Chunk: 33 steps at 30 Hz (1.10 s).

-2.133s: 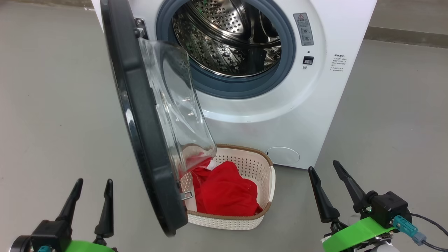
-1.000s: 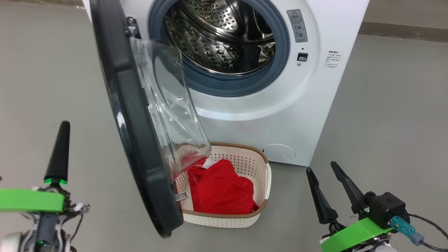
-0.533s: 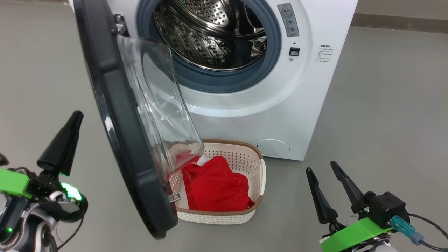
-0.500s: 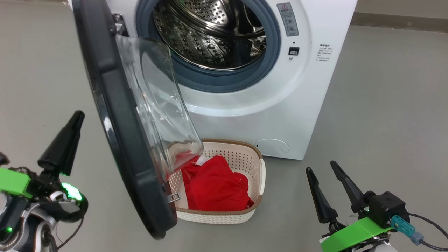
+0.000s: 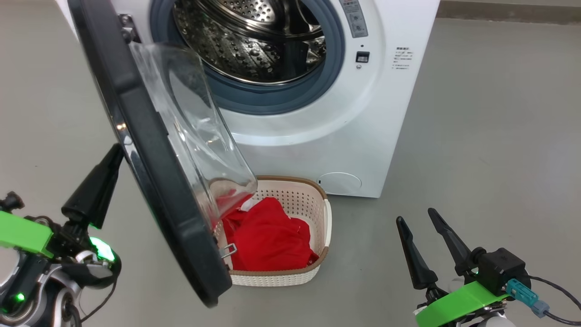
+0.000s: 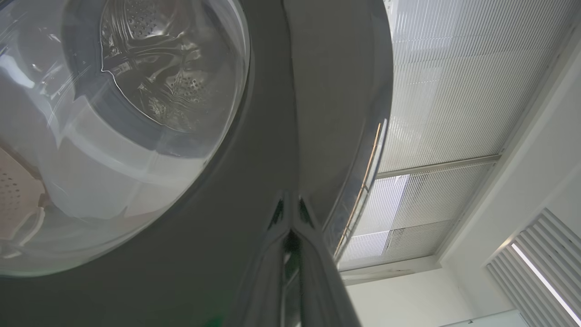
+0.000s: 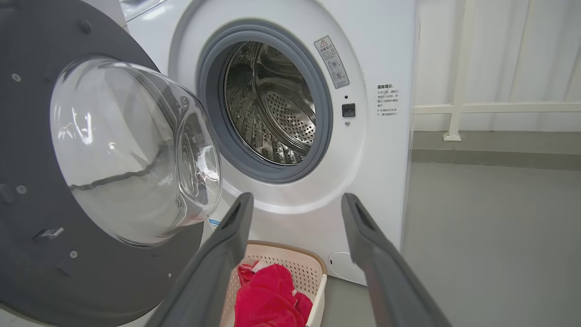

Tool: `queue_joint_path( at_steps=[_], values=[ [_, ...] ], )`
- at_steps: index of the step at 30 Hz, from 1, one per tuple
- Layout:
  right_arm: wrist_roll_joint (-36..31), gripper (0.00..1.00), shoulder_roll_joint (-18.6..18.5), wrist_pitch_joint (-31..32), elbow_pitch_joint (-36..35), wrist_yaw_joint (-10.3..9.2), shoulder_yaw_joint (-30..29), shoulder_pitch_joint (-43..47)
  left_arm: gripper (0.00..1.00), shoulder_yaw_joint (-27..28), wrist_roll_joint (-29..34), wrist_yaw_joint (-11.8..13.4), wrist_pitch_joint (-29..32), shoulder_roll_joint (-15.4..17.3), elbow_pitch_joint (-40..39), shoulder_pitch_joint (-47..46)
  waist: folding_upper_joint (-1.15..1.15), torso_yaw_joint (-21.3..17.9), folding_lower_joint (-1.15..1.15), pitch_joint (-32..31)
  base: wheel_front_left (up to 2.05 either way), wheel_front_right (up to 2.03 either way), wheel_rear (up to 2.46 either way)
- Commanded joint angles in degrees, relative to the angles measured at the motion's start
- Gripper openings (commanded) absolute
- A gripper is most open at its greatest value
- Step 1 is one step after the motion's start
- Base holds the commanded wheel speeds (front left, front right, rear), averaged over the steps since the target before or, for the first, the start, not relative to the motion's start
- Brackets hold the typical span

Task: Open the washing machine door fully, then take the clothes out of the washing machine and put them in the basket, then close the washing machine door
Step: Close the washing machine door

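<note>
Head view: clothes [image 5: 268, 240] in basket [image 5: 277, 273], drum [image 5: 245, 50] looks empty; closing remains. Clenched left gripper [image 5: 114, 156] touches door [image 5: 150, 150] at nine o'clock; right gripper [image 5: 415, 216] gapes.

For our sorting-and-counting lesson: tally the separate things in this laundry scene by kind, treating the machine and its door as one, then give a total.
washing machine: 1
basket: 1
heap of red clothes, in the basket: 1
grippers: 2 (left gripper, right gripper)
Total: 5
</note>
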Motion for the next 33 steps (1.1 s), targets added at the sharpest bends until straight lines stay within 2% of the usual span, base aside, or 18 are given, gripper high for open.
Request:
queue_joint_path(
  at_steps=[1, 12, 21, 33],
  values=[
    [0.9, 1.00, -0.3, -0.4, -1.2, 0.36, 1.2, -2.5, 0.00, 0.8, 0.3, -0.6, 0.4, 0.7, -1.9, -0.6, 0.00, -0.4, 0.00, 0.2, 0.00, 0.00, 0.00],
    [0.2, 1.00, -0.3, -0.4, -1.0, 0.36, 1.6, -2.2, 0.00, -1.3, 0.8, -3.1, -0.7, -1.6, -1.3, -2.4, 0.00, -2.4, 0.00, 0.2, 0.00, 0.00, 0.00],
    [0.1, 1.00, -0.3, -0.4, -0.6, 0.36, 2.2, -2.3, 0.00, -3.1, 1.7, -6.9, -4.1, -3.4, 1.3, -4.7, 0.00, -4.6, 0.00, 0.6, 0.00, 0.00, 0.00],
    [0.4, 1.00, -0.3, -0.4, -0.6, 0.36, 2.4, -2.6, 0.00, -4.2, 2.8, -10.1, -7.6, -4.0, 6.0, -9.4, 0.00, -8.6, 0.00, 2.1, 0.00, 0.00, 0.00]
  ],
)
